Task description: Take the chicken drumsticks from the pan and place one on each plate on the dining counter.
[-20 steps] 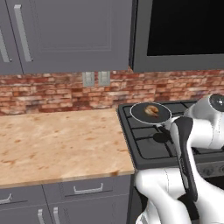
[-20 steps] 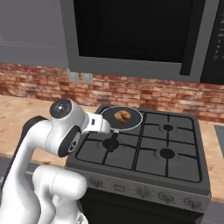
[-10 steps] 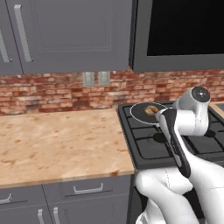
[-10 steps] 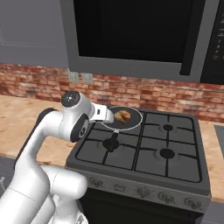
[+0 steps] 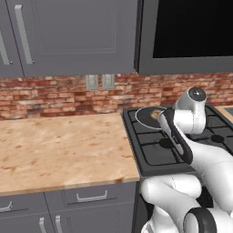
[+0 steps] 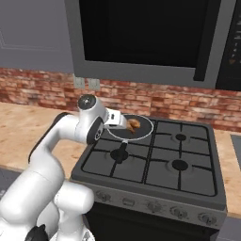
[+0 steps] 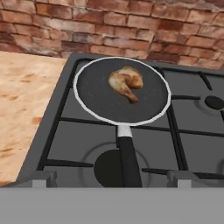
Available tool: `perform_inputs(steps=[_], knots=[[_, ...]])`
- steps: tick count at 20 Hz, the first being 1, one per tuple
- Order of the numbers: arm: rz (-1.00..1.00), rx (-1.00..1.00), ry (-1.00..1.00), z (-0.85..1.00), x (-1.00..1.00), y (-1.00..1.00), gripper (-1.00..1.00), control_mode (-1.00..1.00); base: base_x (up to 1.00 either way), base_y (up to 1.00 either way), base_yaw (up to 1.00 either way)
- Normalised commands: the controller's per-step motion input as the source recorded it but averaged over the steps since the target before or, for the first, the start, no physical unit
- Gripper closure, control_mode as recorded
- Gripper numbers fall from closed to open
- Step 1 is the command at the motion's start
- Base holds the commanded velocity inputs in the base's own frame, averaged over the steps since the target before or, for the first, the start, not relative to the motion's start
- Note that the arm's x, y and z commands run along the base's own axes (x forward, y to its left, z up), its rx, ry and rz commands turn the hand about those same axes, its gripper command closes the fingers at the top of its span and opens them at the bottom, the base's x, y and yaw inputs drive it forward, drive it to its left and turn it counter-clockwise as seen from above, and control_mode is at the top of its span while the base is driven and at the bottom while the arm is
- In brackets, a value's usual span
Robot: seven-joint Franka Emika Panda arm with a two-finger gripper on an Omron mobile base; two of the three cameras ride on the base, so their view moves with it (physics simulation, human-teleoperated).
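You're at the reach-in step, nothing grabbed yet: the gripper [image 6: 120,120] is spread wide beside the pan [image 7: 98,100] on the stove's [image 6: 155,162] back-left burner. One drumstick sits in the pan, but next you drop onto the pan's handle. Wood-look worktop [image 5: 59,150] alongside, brick wall [image 5: 54,93] behind.

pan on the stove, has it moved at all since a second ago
No. In the right base view the pan sits on the same rear left burner of the stove, below the brick wall, as before.
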Motion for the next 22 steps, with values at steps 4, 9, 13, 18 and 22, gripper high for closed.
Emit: perform_inputs(steps=[4, 9, 13, 18, 22], knots=[[0.00, 0.03, 0.05, -0.34, 0.35, -0.06, -1.00, -1.00, 0.00, 0.00, 0.00], [0.00, 0.07, 0.02, -0.30, 0.22, -0.19, -1.00, -1.00, 0.00, 0.00, 0.00], [0.00, 0.11, -0.01, -0.24, 0.21, -0.20, -1.00, -1.00, 0.00, 0.00, 0.00], [0.00, 0.04, -0.04, -0.30, 0.21, -0.11, -1.00, -1.00, 0.00, 0.00, 0.00], [0.00, 0.00, 0.00, -0.17, 0.37, 0.00, -1.00, -1.00, 0.00, 0.00, 0.00]])
